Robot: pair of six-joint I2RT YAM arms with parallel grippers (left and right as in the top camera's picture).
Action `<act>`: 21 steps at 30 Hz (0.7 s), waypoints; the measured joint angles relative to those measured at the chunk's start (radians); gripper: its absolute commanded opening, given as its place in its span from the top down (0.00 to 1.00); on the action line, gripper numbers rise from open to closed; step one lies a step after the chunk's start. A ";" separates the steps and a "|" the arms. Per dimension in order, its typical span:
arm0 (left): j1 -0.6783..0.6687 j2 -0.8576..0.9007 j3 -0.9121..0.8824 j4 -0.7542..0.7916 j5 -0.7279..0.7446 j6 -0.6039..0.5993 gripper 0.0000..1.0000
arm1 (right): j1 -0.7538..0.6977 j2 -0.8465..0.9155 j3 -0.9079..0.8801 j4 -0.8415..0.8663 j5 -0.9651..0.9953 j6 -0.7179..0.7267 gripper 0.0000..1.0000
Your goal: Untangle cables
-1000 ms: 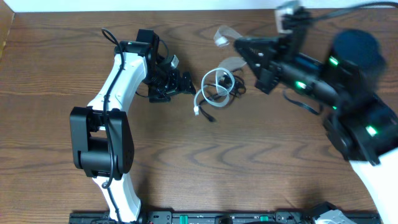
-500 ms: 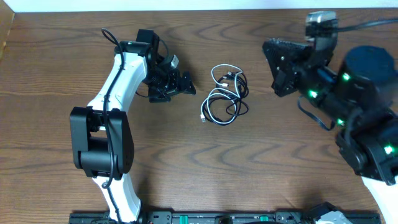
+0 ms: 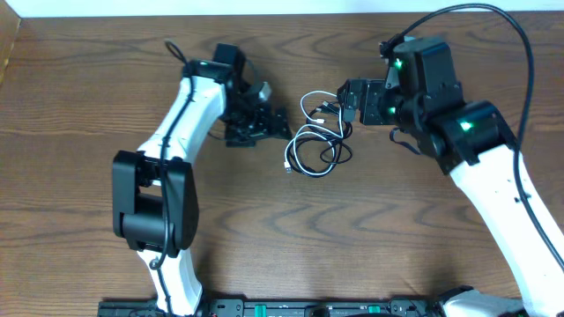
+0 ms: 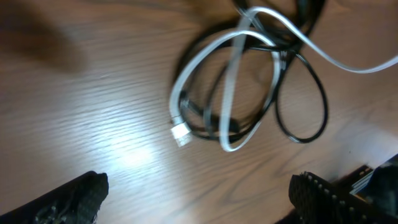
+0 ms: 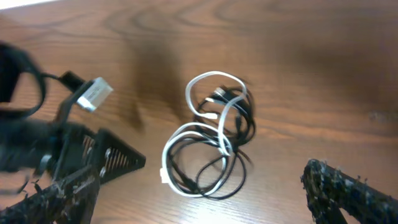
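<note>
The cables [image 3: 317, 132] lie in a tangle at mid-table: one white cord looped through thin black ones, its white plug [image 4: 180, 132] at the lower left. My left gripper [image 3: 282, 126] is open just left of the tangle, and its fingers [image 4: 68, 199] flank bare wood below the loops [image 4: 230, 93]. My right gripper [image 3: 345, 103] stands open at the tangle's upper right, touching nothing. From the right wrist the tangle [image 5: 211, 143] sits ahead of the wide-apart fingertips [image 5: 348, 193]. Neither gripper [image 4: 199, 202] [image 5: 202, 199] holds a cord.
In the right wrist view the left arm's black gripper [image 5: 93, 155] with a small white tag [image 5: 94, 94] is just left of the tangle. A thick black cord [image 3: 520, 53] arcs over the right arm. The table's far edge meets a white wall [image 3: 264, 5].
The right gripper opened, and the cable bundle settled flat on the table. The right arm then swung left to the tangle. The left arm shifted slightly right.
</note>
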 measured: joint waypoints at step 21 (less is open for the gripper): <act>-0.108 0.046 0.000 0.174 -0.138 -0.132 0.19 | -0.276 0.050 0.000 -0.186 0.071 0.029 0.01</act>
